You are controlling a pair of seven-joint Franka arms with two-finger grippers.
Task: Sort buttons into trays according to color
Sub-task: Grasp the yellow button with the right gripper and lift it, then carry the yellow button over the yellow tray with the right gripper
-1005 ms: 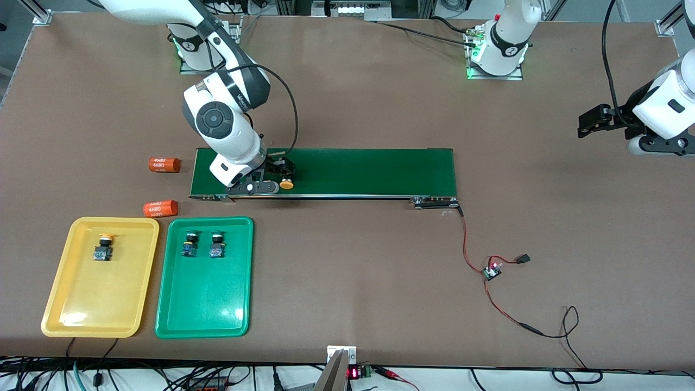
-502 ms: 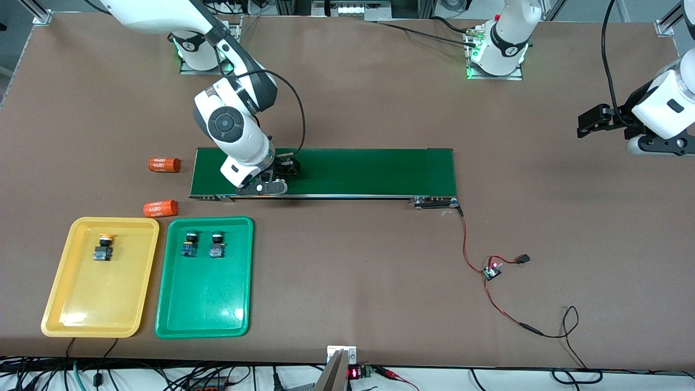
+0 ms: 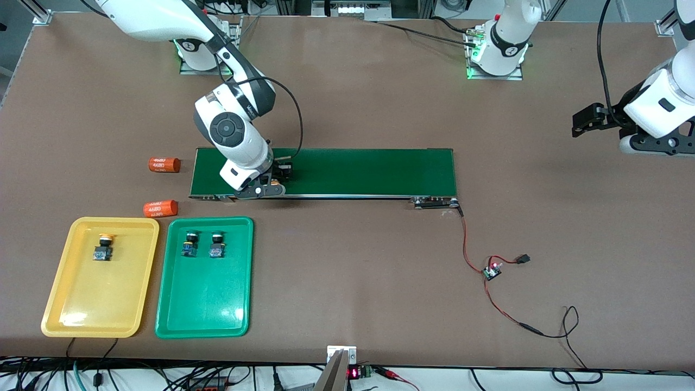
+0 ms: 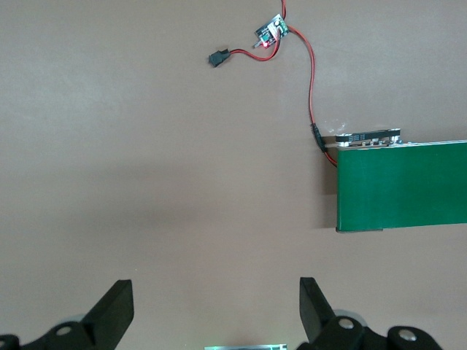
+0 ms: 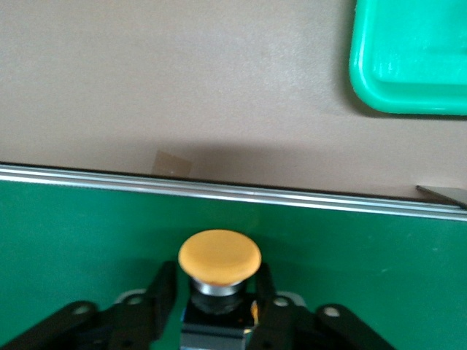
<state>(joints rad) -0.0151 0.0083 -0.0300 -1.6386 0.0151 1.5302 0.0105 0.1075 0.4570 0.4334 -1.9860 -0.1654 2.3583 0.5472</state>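
Yellow-capped button (image 5: 219,257) sits on the conveyor belt (image 3: 353,171), the right gripper (image 5: 214,306) closing around its body, which sits centred between the jaws. The left gripper (image 4: 217,310) waits, jaws apart.

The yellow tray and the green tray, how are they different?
The yellow tray holds one button with a yellow-orange cap; the green tray holds two buttons with green caps. The yellow tray lies at the right arm's end of the table; the green tray lies beside it, toward the left arm's end. Both are shallow rectangles with rounded corners, flat on the table.
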